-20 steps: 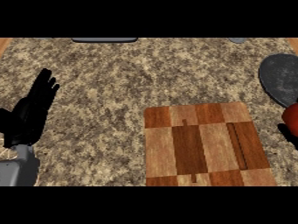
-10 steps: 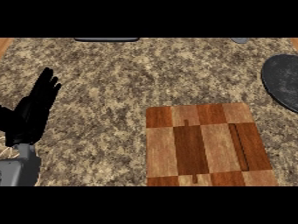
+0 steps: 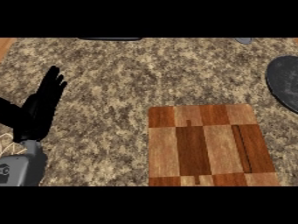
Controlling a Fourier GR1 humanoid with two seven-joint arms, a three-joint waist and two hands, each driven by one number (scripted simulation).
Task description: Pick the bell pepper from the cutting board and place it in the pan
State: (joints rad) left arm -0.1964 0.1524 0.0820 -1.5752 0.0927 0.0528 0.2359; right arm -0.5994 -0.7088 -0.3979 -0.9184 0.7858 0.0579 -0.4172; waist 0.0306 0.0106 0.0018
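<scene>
Speckled stone counter (image 3: pixel 125 78); wooden cutting board (image 3: pixel 206 146) lower right, dark pan (image 3: pixel 294 83) at right edge, apart from board. Whereabouts of bell pepper: cannot tell. At left edge, left hand (image 3: pixel 35 109) upright, fingers straight, spread, holding nothing.

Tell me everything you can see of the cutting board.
The cutting board is a rectangular wooden slab, patched from light and dark brown blocks, with a thin dark groove along its right side. It lies flat on the speckled counter, low and right of centre in the head view. Nothing rests on it and no hand touches it; the dark pan sits apart, up and to its right.
</scene>
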